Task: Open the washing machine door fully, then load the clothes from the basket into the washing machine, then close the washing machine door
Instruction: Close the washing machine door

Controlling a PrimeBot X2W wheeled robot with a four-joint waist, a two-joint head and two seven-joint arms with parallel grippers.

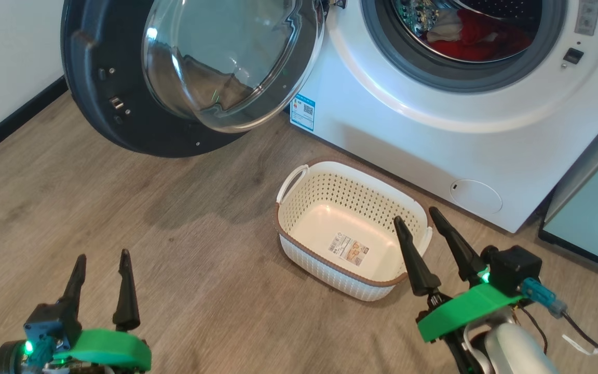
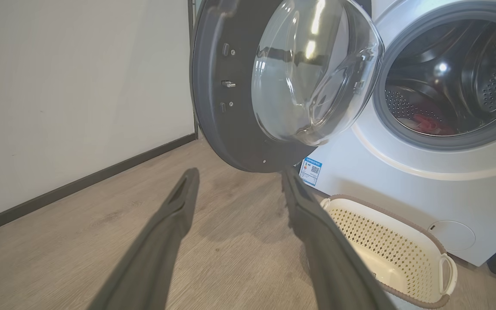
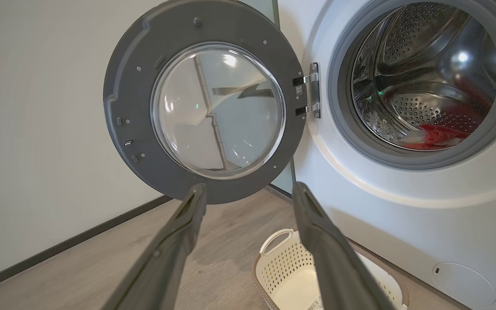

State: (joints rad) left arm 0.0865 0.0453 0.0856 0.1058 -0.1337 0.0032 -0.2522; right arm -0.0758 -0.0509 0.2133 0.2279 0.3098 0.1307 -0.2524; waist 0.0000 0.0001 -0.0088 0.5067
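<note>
Clothes [image 1: 478,36], red with a white piece, lie inside the washing machine [image 1: 408,140], its door [image 1: 91,104] standing wide open. The basket [image 1: 330,270] sits on the floor [image 1: 174,249] just in front. The left gripper [image 1: 103,253] and right gripper [image 1: 414,213] hover with fingers apart, holding nothing

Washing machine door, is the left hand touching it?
Apart. In the head view, the left hand sits low, with a wide stretch of bare floor between it and the washing machine door.

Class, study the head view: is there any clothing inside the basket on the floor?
No, the basket shows a bare bottom with just a label, while the red and white clothes lie in the washing machine.
</note>
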